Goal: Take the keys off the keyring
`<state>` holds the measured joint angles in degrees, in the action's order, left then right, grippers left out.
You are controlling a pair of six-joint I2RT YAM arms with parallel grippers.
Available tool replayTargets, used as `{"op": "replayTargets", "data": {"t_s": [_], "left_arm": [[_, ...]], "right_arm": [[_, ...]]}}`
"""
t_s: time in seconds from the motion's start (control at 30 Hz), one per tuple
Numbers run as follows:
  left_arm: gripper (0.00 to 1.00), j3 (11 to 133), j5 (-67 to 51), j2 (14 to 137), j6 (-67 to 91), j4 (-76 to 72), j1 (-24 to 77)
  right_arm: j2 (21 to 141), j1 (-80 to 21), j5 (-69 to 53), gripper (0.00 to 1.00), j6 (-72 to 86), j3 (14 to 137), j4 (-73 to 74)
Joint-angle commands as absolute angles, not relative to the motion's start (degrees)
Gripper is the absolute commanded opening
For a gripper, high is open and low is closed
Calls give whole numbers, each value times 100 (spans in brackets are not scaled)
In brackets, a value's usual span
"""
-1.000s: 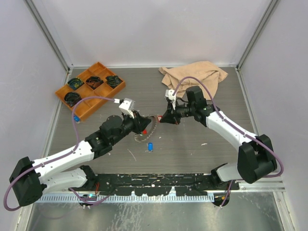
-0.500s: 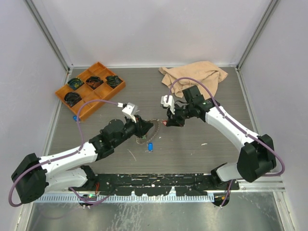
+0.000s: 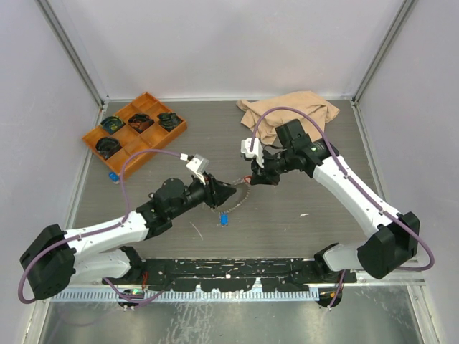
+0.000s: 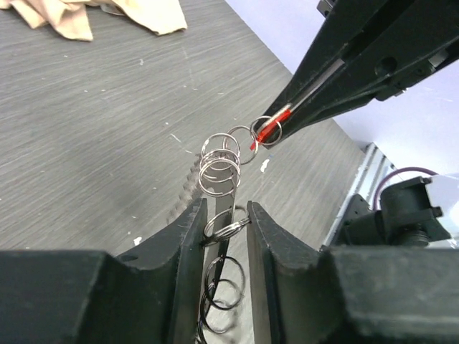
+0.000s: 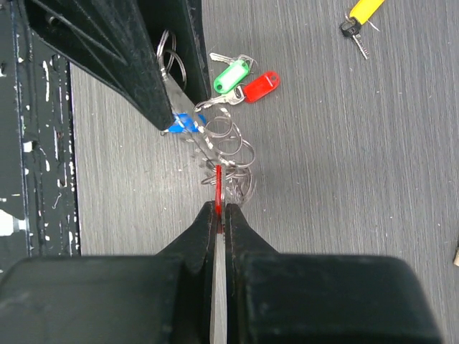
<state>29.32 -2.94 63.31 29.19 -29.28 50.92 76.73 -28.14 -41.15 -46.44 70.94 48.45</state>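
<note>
I have only my right tool gripping.
My left tool is opening around the keyring. My right tool pinches the red key at its tip.

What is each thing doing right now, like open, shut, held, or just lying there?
Left gripper: opening around the keyring.
Right gripper: shut on the red tag.
Keyring: loose between the left gripper's fingers.
Red tag: pinched edge-on, hooked to a small ring.
Yellow key: lying loose on the table.
Green key: lying on the table; attached or not, cannot tell.
Blue key: lying on the table.
Cloth: crumpled.
</note>
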Motion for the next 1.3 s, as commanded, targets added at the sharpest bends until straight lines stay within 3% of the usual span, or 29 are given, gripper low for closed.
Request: {"op": "replayTargets", "data": {"t_s": [0.0,0.3,0.53,0.93,1.27], "left_arm": [[33,2988,-720,6270,2988,-3492,5073],[45,2884,-1016,5687,2663,-2933,5080],[60,2639,-1406,5157,1898,-3483,5075],[64,3417,-2155,5463,1855,-3449,5078],[58,3267,-1710,5771,3397,-3848,5079]], "right_arm": [[7453,-2841,-4076,1,-4765,7522,5311],[7259,-2839,-3756,1,-5108,7743,6010],[7282,-2839,-3547,1,-5874,8065,6836],[7518,-2741,-3986,1,-5846,8233,7108],[7834,-2549,-4427,1,-5946,8312,7255]]}}
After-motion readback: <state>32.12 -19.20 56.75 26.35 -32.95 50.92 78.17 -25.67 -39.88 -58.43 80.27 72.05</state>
